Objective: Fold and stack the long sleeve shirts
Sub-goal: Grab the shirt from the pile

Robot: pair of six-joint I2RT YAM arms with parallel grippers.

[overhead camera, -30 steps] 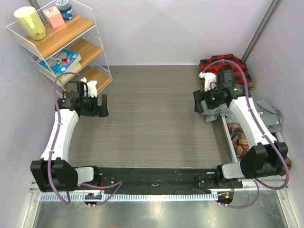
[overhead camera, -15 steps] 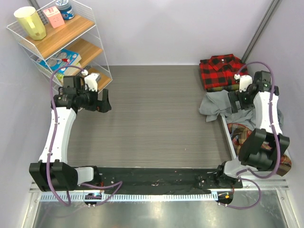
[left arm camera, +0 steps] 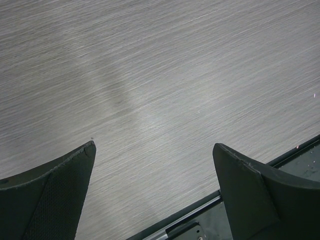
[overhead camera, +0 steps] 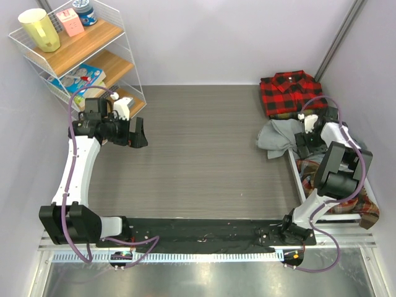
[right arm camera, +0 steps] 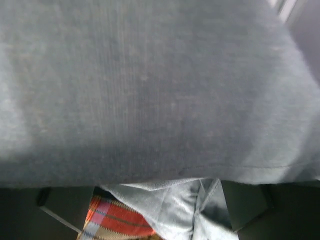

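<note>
A red-and-black checked shirt lies folded at the back right of the table. In front of it a plain grey shirt lies crumpled, part on the table, part over the tray. My right gripper is down on it and stands open. In the right wrist view grey shirt cloth fills the frame and bunches between the right gripper fingers, with orange plaid shirt beneath. My left gripper hovers open over the bare left table, and the left wrist view shows nothing in the left gripper.
A white tray at the right edge holds plaid shirts. A wire shelf with a yellow cup, boxes and books stands at the back left. A black rail runs along the near edge. Walls close in on three sides.
My right arm swung from over the checked shirt to the right and came down on the grey shirt, baring the checked shirt. The left gripper drifted slightly right. Both stayed open.
</note>
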